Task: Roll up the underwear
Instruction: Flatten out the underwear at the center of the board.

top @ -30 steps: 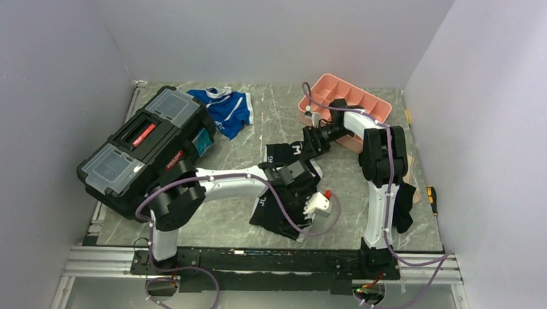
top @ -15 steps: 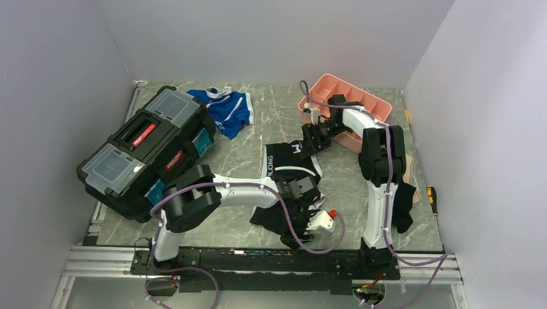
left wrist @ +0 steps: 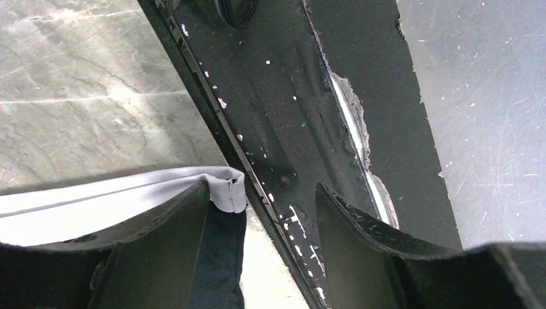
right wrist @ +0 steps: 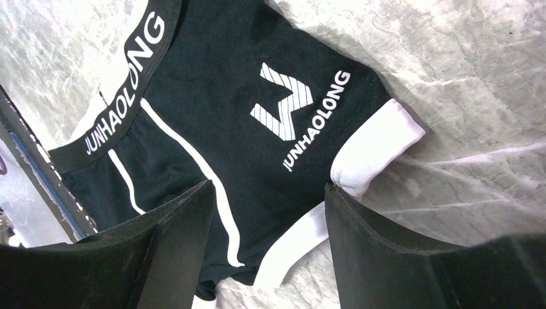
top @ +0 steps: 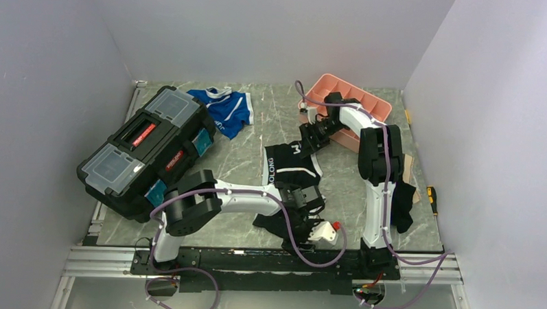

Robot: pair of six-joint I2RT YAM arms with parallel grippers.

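Note:
The underwear [top: 289,170] is black boxer briefs with white stripes and white lettering, lying flat mid-table. In the right wrist view the underwear [right wrist: 244,109] shows its logo and a white leg hem [right wrist: 376,145]. My right gripper [right wrist: 267,187] is open just above that leg end, holding nothing; in the top view the right gripper [top: 311,136] is at the garment's far edge. My left gripper [top: 301,231] is at the near end, by the table's front edge. In its wrist view the left gripper [left wrist: 261,193] is open, with a white hem [left wrist: 219,187] touching its left finger [left wrist: 161,251].
A black toolbox [top: 144,150] stands at the left. Blue-and-white briefs [top: 224,111] lie behind it. A pink tray [top: 369,99] is at the back right. A dark cloth [top: 404,204] and a screwdriver [top: 431,198] lie at the right edge. The black front rail [left wrist: 283,129] runs under my left gripper.
My left gripper has moved over the underwear toward the table's front edge, baring the waistband. My right gripper has shifted slightly toward the back.

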